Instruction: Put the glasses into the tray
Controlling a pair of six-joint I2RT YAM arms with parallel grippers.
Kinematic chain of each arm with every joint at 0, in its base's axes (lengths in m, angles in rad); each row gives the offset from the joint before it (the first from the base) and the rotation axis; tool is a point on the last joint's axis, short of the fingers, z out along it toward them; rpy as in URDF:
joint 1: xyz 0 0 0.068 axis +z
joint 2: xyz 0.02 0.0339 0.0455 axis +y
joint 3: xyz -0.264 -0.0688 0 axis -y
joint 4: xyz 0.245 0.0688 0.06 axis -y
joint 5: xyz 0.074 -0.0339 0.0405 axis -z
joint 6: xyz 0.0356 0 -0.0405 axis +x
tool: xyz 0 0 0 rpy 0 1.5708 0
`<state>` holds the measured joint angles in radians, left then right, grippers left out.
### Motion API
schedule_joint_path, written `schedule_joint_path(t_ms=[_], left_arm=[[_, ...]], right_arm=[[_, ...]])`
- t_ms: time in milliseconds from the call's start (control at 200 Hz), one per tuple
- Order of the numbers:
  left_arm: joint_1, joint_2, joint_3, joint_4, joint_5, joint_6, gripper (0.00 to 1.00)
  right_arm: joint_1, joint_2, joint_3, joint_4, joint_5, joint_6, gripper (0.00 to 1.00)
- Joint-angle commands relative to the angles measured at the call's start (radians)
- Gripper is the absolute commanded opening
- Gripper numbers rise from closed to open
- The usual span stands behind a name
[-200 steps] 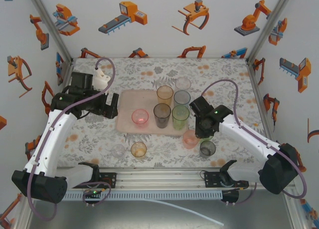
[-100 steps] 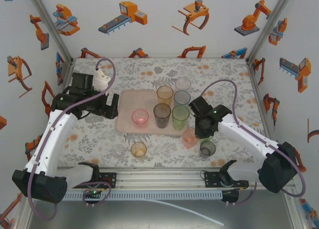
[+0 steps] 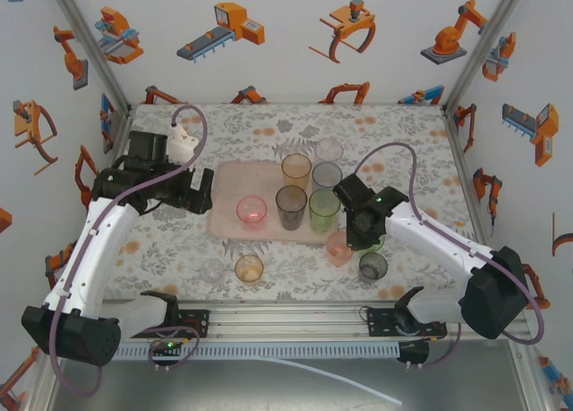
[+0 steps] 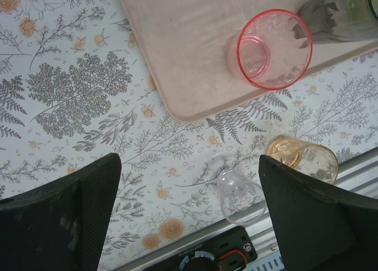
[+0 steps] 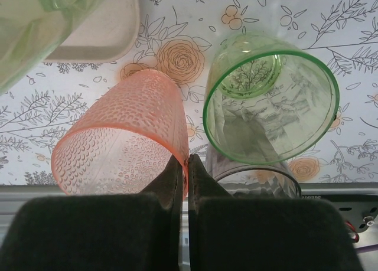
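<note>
The pale pink tray [image 3: 231,175] holds several glasses, among them a short pink one [image 3: 252,210], a smoky one [image 3: 291,206] and a green one [image 3: 324,209]. My right gripper [image 3: 355,241] is off the tray's near right corner, shut on the rim wall of a salmon dimpled glass [image 5: 118,147], which sits pinched between the right gripper's [image 5: 185,162] fingers. A green glass [image 5: 271,100] and a dark grey glass [image 5: 254,179] stand right beside it. My left gripper [image 3: 199,196] hovers open left of the tray, nothing between its fingers [image 4: 88,200].
A small clear glass [image 4: 239,195] and a short amber glass [image 4: 304,162] stand on the floral cloth near the table's front rail. The tray's corner [image 5: 100,35] and a tall green glass [image 5: 41,14] lie just beyond the salmon one. White walls enclose the table.
My right gripper has closed on the salmon glass's rim and shifted slightly left toward the tray with it. The left arm has stayed put.
</note>
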<state>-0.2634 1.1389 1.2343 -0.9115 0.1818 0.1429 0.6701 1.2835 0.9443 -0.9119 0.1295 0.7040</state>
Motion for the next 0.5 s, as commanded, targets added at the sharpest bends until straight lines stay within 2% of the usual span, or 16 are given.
schedule_joint_path(t_ms=[0, 491], left_arm=[[0.007, -0.021, -0.004, 0.002, 0.023, -0.014, 0.9], [0.007, -0.025, 0.005, -0.006, 0.008, -0.004, 0.91]], right_arm=[[0.007, -0.044, 0.046, -0.04, 0.023, -0.003, 0.0], [0.017, -0.16, 0.18, -0.263, -0.076, -0.044, 0.0]])
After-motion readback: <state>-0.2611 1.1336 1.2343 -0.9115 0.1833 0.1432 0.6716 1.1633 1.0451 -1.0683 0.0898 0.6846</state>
